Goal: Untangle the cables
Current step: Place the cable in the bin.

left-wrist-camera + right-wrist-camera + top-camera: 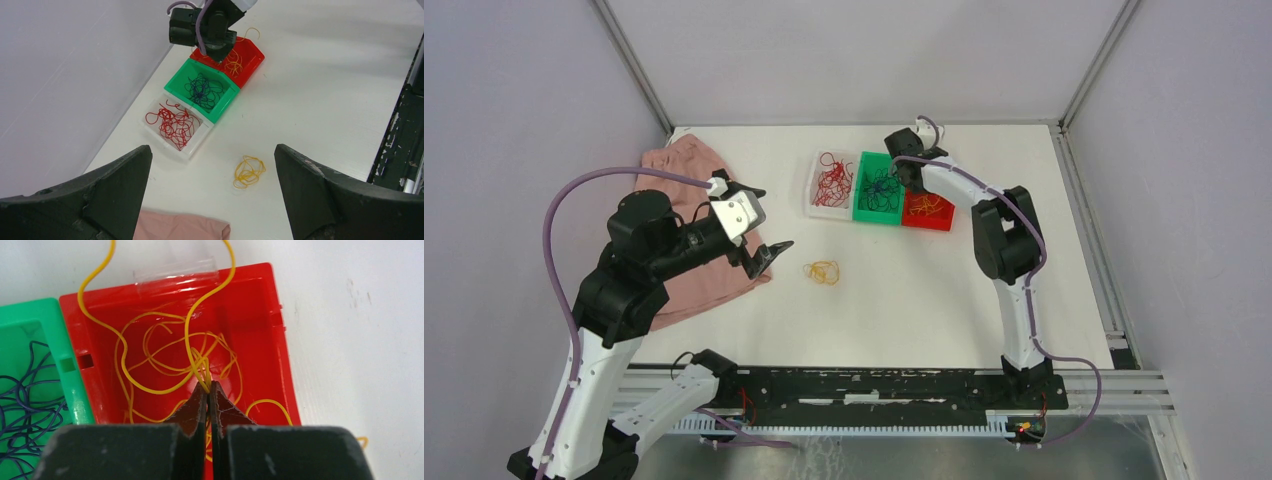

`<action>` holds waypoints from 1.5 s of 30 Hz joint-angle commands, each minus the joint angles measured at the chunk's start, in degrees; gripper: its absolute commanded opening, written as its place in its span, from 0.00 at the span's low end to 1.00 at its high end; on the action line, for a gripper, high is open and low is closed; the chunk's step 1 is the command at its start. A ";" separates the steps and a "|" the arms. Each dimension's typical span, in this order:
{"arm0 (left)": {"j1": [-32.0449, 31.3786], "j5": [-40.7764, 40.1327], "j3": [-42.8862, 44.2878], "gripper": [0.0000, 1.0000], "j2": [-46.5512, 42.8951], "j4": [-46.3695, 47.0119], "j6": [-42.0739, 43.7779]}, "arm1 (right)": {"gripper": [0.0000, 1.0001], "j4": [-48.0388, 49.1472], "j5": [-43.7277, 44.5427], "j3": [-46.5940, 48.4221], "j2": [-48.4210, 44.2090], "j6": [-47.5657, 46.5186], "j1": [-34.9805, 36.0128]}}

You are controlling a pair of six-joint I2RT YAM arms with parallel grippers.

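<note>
Right hand point(209, 386) pinches yellow cables point(186, 332) in the red bin point(252, 340); left hand point(212, 150) gapes near a pink cloth point(180, 227).

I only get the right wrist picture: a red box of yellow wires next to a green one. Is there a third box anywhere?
Observer: Yes, a clear plastic bin of tangled red wires stands against the green plastic bin, on its other side.
Operator: Any wires outside the boxes?
Observer: One small coil of yellow wire lies loose on the white table, nearer the arms.
Operator: And the other hand?
Observer: The left hand is wide open, holding nothing, near a pink cloth.
</note>
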 commanded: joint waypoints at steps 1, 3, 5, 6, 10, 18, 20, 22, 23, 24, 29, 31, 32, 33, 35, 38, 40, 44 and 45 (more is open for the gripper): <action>0.14 -0.38 0.55 0.99 -0.20 1.56 1.74 | 0.16 -3.50 0.03 3.27 1.47 -1.24 -0.06; 0.14 -0.28 0.49 0.99 -0.27 1.62 1.74 | 0.26 -4.45 -0.82 4.14 1.02 -1.11 -0.14; 0.13 -0.16 0.40 0.99 -0.26 1.73 1.74 | 0.38 -4.04 -1.34 3.88 -0.58 -0.95 -0.19; 0.12 -0.01 0.40 0.99 -0.27 1.76 1.70 | 0.43 -3.58 -1.89 3.59 -1.62 -1.01 -0.25; 0.18 0.49 0.81 0.99 -0.18 1.73 1.50 | 0.55 -3.30 -4.25 3.56 -5.58 -1.59 -0.77; 0.13 0.83 1.37 0.99 -0.42 1.30 1.47 | 0.66 -3.83 -9.31 2.10 -14.00 -3.10 -2.11; 0.18 0.90 1.32 0.99 -0.36 1.22 1.47 | 0.66 -4.33 -10.56 2.30 -15.47 -3.39 -2.57; 0.13 1.12 1.28 0.99 -0.29 1.27 1.48 | 0.65 -4.11 -10.89 2.48 -16.47 -3.88 -2.78; 0.14 1.16 1.28 0.99 -0.23 1.29 1.53 | 0.66 -3.63 -11.04 2.46 -16.49 -4.27 -2.84; 0.20 1.23 1.20 0.99 -0.15 1.28 1.63 | 0.65 -3.05 -11.11 2.63 -16.19 -4.57 -2.97; 0.12 1.36 1.10 0.99 0.00 1.27 1.56 | 0.56 -3.01 -13.50 7.00 -10.46 -3.82 -3.83; 0.13 1.15 1.10 0.99 -0.01 1.29 1.64 | 0.50 -3.00 -14.12 8.56 -7.27 -3.95 -3.82; 0.16 0.97 1.09 0.99 -0.01 1.29 1.61 | 0.46 -3.10 -14.21 9.32 -5.87 -3.96 -3.82; 0.12 0.89 1.06 0.99 -0.02 1.28 1.71 | 0.42 -3.13 -13.97 9.71 -4.40 -3.96 -3.85; 0.12 0.56 1.02 0.99 -0.08 1.29 1.85 | 0.35 -2.87 -13.33 9.84 -2.26 -3.87 -3.86; 0.19 0.39 0.61 0.99 -0.18 1.20 2.27 | 0.26 -2.04 -12.10 9.53 -0.03 -3.80 -3.85; 0.12 0.29 0.33 0.99 -0.26 1.20 2.53 | 0.22 -1.37 -11.50 9.24 0.95 -3.78 -3.84; 0.12 -0.23 -0.10 0.99 -0.24 1.20 3.07 | 0.16 0.21 -10.94 9.10 2.92 -4.39 -3.89; 0.16 -0.22 -0.28 0.99 -0.30 1.21 3.19 | 0.15 0.46 -10.94 9.08 3.33 -4.62 -3.81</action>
